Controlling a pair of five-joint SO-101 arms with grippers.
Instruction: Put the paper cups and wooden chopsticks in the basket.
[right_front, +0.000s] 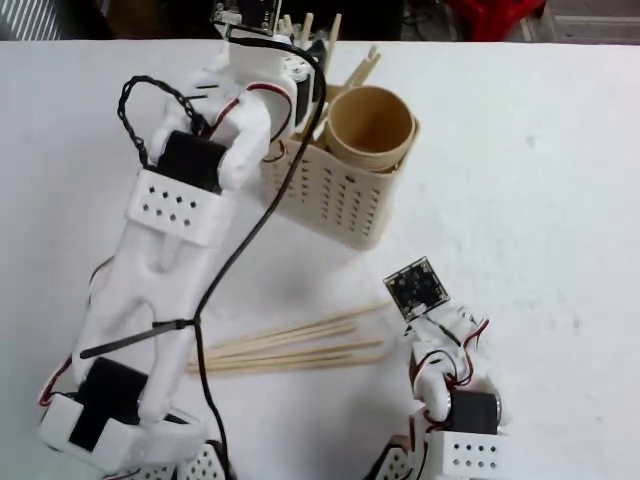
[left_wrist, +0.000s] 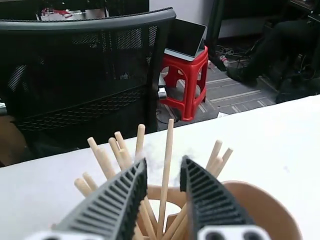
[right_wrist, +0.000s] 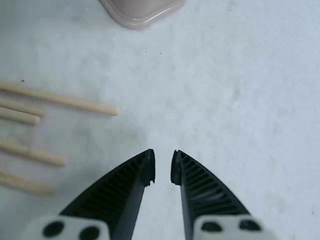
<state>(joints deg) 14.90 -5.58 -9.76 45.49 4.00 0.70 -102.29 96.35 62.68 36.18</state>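
A cream slotted basket (right_front: 340, 200) stands at the table's far middle. It holds a tan paper cup (right_front: 370, 125) and several upright wooden chopsticks (right_front: 355, 75). My left gripper (left_wrist: 164, 167) hovers over the basket, open by a small gap, with one upright chopstick (left_wrist: 167, 145) loose between its fingers and the cup's rim (left_wrist: 265, 210) just beside. Several more chopsticks (right_front: 290, 350) lie flat on the table in front of the basket. My right gripper (right_wrist: 163, 160) sits low by their tips (right_wrist: 65, 100), shut to a narrow slit with nothing in it.
The left arm (right_front: 170, 260) stretches diagonally across the table's left half, a black cable (right_front: 240, 250) trailing along it. The right arm (right_front: 445, 370) is folded near the front edge. A basket corner (right_wrist: 140, 12) lies ahead of the right gripper. White tabletop (right_front: 540, 200) lies bare to the right.
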